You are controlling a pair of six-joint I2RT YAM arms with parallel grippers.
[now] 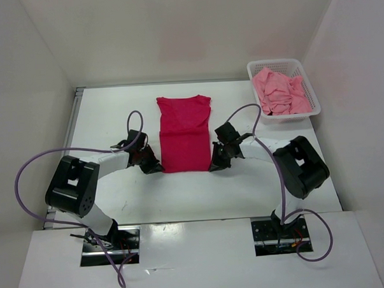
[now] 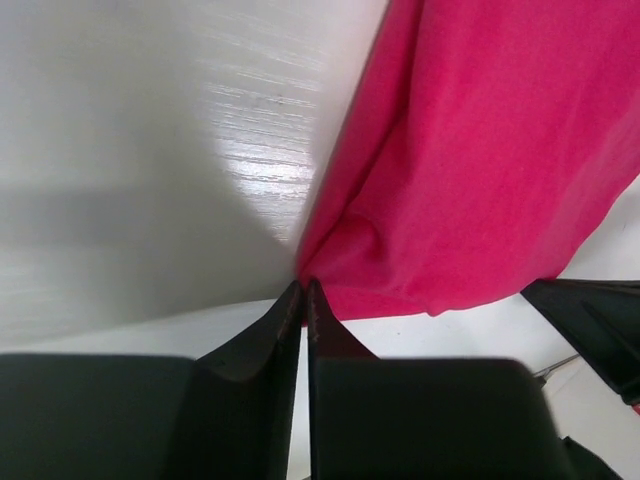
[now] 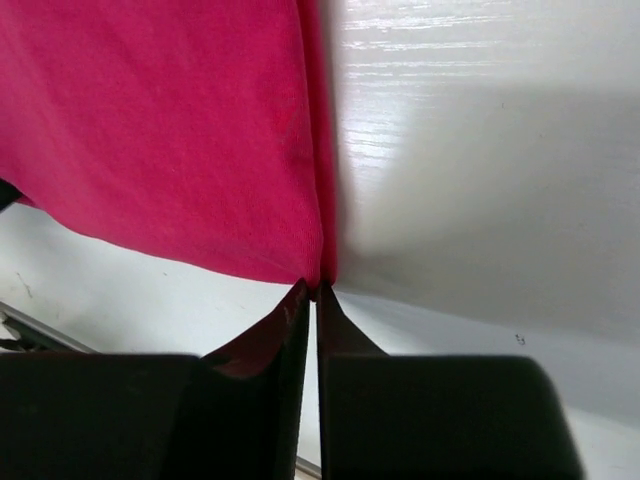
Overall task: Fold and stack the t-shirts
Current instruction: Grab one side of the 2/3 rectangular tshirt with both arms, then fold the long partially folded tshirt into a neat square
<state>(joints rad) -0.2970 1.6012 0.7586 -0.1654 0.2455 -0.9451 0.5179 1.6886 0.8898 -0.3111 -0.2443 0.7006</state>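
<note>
A bright crimson t-shirt (image 1: pixel 185 135) lies flat in the middle of the table, folded into a long narrow strip with its neck at the far end. My left gripper (image 1: pixel 153 166) is at its near left corner, and the left wrist view shows the gripper (image 2: pixel 303 287) shut on that corner of the shirt (image 2: pixel 480 150). My right gripper (image 1: pixel 216 163) is at the near right corner. In the right wrist view this gripper (image 3: pixel 315 291) pinches the hem corner of the shirt (image 3: pixel 160 130). A light pink t-shirt (image 1: pixel 278 92) lies crumpled in the basket.
A white mesh basket (image 1: pixel 281 63) stands at the far right corner of the table. White walls close in the table on the left, back and right. Purple cables loop from both arms over the near part of the table.
</note>
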